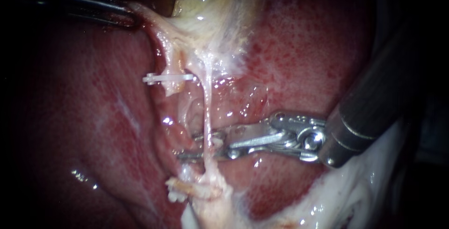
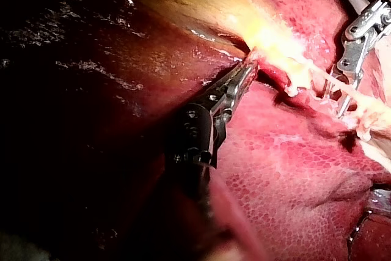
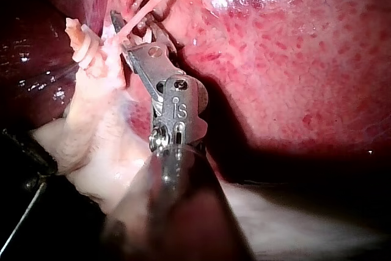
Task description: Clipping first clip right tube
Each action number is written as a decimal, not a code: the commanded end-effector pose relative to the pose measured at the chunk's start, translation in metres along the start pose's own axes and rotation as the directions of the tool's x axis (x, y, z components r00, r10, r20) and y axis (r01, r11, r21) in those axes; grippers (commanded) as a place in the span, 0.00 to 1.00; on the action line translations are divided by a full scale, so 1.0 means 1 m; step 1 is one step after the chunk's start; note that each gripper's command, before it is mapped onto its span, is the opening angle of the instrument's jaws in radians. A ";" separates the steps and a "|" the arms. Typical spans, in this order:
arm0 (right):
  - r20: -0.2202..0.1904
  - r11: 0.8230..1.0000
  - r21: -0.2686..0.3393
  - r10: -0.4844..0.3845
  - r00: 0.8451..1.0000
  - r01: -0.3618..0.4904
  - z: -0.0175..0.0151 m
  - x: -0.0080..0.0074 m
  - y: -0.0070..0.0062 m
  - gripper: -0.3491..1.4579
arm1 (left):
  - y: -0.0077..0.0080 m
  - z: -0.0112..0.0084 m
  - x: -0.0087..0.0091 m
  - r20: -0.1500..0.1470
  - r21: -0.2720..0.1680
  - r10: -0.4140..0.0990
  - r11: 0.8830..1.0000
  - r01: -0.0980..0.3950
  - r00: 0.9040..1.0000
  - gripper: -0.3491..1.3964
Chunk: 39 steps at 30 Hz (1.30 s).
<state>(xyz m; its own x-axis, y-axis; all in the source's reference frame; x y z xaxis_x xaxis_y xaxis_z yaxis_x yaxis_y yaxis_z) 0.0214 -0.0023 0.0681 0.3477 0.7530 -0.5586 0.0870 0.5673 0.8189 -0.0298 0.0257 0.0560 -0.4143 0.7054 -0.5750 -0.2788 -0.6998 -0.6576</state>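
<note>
The right tube (image 1: 206,110) is a thin pale strand running down from the yellowish gallbladder (image 1: 210,9) over the red liver (image 1: 299,60). My right instrument (image 1: 188,146) comes in from the right, its jaws open and both reaching behind this tube low down. In the right wrist view the tube (image 3: 144,5) crosses in front of the same jaws (image 3: 122,29). A white clip (image 1: 169,77) sits across the left tube (image 1: 172,65). My left instrument (image 1: 132,16) is shut on a pale fold at the gallbladder's edge, holding it up and to the left; the left wrist view shows this grip (image 2: 249,65).
Frayed pale tissue (image 1: 201,189) lies below the right instrument's jaws. White fatty tissue (image 1: 355,187) borders the liver at the lower right, under the right instrument's shaft (image 1: 374,103). In the left wrist view the right instrument (image 2: 357,41) stands beyond the left one.
</note>
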 end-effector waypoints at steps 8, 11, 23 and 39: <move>-0.052 1.000 -0.028 -0.004 0.999 0.003 -0.0012 -0.0004 0.0010 0.46 | 0.0000 -0.0001 0.0000 0.000 -0.001 0.001 1.000 -0.001 1.000 0.00; -0.050 1.000 -0.023 -0.004 0.999 0.003 -0.0026 -0.0008 0.0013 0.47 | 0.0000 -0.0002 -0.0001 0.000 -0.001 0.001 1.000 -0.001 1.000 0.00; -0.044 1.000 0.004 0.010 0.999 -0.010 -0.0081 -0.0006 0.0009 0.47 | 0.0000 -0.0002 -0.0001 0.000 -0.001 0.001 1.000 -0.001 1.000 0.00; -0.032 0.998 0.040 0.041 0.999 -0.040 -0.0080 0.0003 -0.0012 0.47 | 0.0000 -0.0002 -0.0001 0.000 -0.001 0.001 1.000 -0.001 1.000 0.00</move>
<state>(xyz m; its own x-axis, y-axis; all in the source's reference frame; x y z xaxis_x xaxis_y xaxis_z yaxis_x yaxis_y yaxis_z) 0.0143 -0.0002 0.0659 0.3203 0.7862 -0.5285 0.1105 0.5231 0.8451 -0.0296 0.0257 0.0559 -0.4147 0.7048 -0.5756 -0.2772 -0.7003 -0.6578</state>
